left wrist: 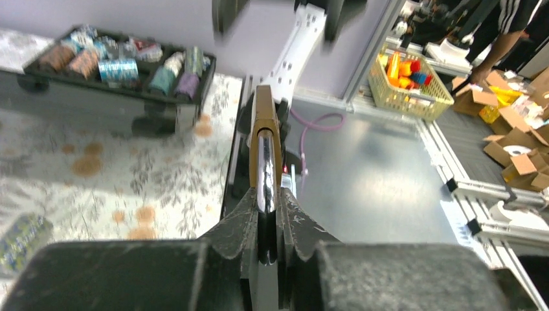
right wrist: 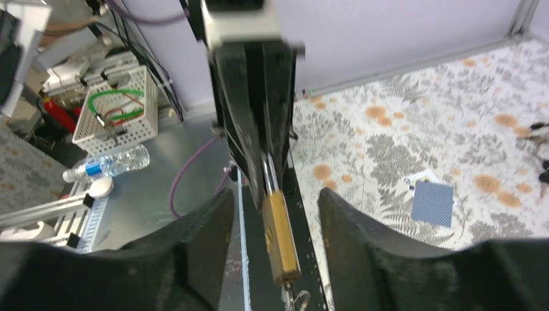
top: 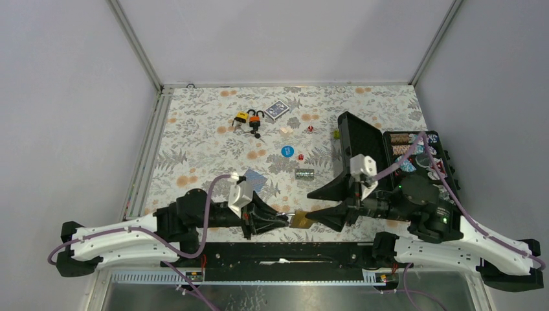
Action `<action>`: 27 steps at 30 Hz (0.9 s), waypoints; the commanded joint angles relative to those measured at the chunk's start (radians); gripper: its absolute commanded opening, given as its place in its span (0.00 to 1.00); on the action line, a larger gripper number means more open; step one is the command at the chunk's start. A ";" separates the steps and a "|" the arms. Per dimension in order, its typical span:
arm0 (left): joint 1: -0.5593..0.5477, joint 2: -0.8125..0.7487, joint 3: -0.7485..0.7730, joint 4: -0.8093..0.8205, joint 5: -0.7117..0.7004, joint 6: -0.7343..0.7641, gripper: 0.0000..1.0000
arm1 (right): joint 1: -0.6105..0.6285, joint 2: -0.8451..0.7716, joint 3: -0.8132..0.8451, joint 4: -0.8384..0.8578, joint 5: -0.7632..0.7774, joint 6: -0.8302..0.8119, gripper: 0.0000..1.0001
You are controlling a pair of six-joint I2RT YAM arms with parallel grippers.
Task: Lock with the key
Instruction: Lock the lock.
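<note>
the padlock [top: 301, 219] is held in the air over the near edge of the counter [top: 213, 149], between the two arms. my left fingers [left wrist: 243, 227] are clenched on its steel shackle [left wrist: 265, 172], and the brass body sticks out past their tips. my right fingers [right wrist: 194, 246] are released and spread, one on each side of the brass body. they sit close to it but touch nothing that i can see. a bit of wire ring [right wrist: 299, 299] shows at the body's free end. i take it for the key's, though i cannot make out the key itself. i judge the padlock small, dense and fully stiff, with smooth metal faces that could slip or swivel about the shackle if pushed off-axis. the shackle grip looks sound for holding. for the turn i'd take the key squarely by its flat head and twist gently, so the body doesn't rotate in the left grip.
</note>
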 commanded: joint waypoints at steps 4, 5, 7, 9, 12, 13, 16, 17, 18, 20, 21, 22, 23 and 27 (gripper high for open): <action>-0.007 -0.117 -0.058 0.178 -0.064 -0.005 0.00 | -0.003 -0.073 -0.030 0.125 0.049 0.006 0.66; -0.008 -0.126 -0.059 0.174 -0.066 -0.002 0.00 | -0.002 -0.082 -0.038 0.125 0.053 0.011 0.67; -0.007 -0.145 -0.059 0.163 -0.068 0.006 0.00 | -0.002 -0.104 -0.062 0.125 0.057 0.020 0.67; -0.007 -0.160 -0.055 0.150 -0.070 0.009 0.00 | -0.003 -0.123 -0.085 0.118 0.048 0.029 0.66; -0.007 -0.184 -0.056 0.151 -0.057 0.014 0.00 | -0.003 -0.133 -0.113 0.102 0.022 0.045 0.65; -0.007 -0.190 -0.056 0.157 -0.051 0.015 0.00 | -0.002 -0.134 -0.123 0.101 0.012 0.050 0.65; -0.007 -0.212 -0.053 0.170 -0.026 0.020 0.00 | -0.002 -0.130 -0.142 0.102 -0.012 0.059 0.63; -0.007 -0.216 -0.052 0.170 -0.021 0.022 0.00 | -0.002 -0.128 -0.143 0.101 -0.019 0.060 0.62; -0.007 -0.220 -0.049 0.169 -0.013 0.023 0.00 | -0.003 -0.124 -0.144 0.102 -0.029 0.059 0.60; -0.008 -0.224 -0.043 0.167 -0.007 0.025 0.00 | -0.003 -0.120 -0.145 0.102 -0.043 0.059 0.58; -0.007 -0.225 -0.040 0.166 -0.003 0.025 0.00 | -0.003 -0.118 -0.146 0.102 -0.048 0.059 0.57; -0.007 -0.224 -0.036 0.165 0.002 0.027 0.00 | -0.003 -0.115 -0.148 0.101 -0.054 0.057 0.57; -0.007 -0.225 -0.032 0.164 0.002 0.026 0.00 | -0.002 -0.112 -0.149 0.101 -0.059 0.057 0.57; -0.008 -0.222 -0.021 0.167 0.012 0.025 0.00 | -0.003 -0.092 -0.155 0.102 -0.086 0.063 0.57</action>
